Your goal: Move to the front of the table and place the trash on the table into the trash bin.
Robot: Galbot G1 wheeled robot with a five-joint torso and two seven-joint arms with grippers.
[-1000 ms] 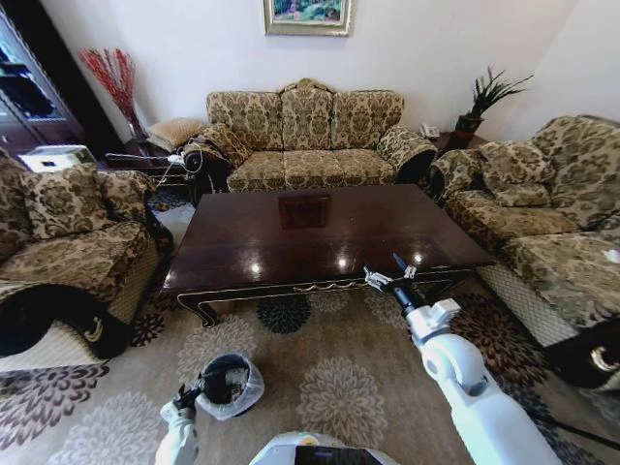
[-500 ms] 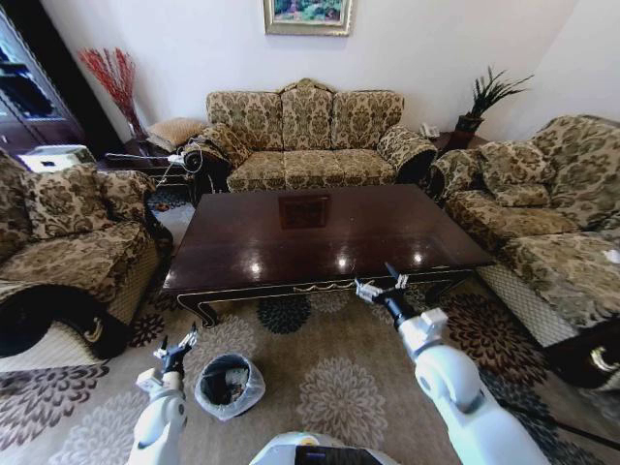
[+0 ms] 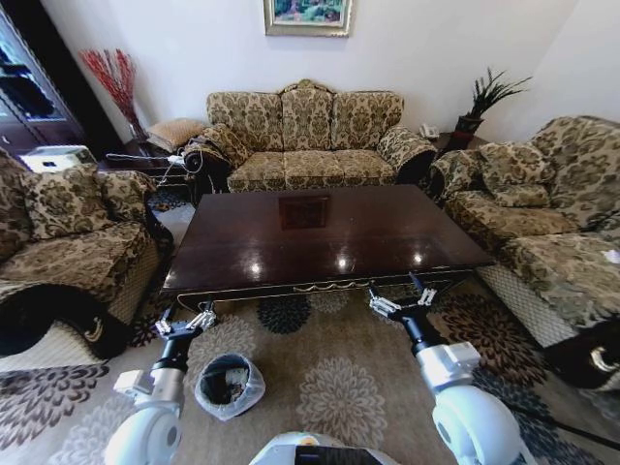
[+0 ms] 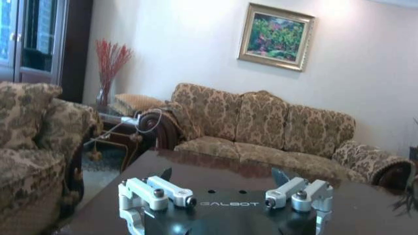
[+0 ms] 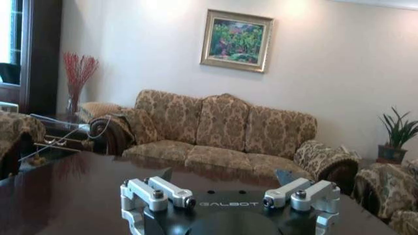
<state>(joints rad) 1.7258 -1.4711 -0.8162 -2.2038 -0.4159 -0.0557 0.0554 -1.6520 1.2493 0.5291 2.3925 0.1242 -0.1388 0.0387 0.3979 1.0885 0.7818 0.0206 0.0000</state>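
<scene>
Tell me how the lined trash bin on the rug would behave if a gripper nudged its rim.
The trash bin looks small, so it is probably light and might slide or tip on the rug. Its plastic liner, folded loosely over the rim, would likely crumple or slip instead of giving firm contact. The left gripper is nearest it, with open fingers.

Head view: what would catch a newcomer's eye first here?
The big dark glossy table in the middle of the room, ringed by patterned sofas, its top showing no scraps. In front of it on the floral carpet sits the trash bin with its whitish bag. The left pincer and right pincer, both open, are raised by the table's near edge, one at each side.
</scene>
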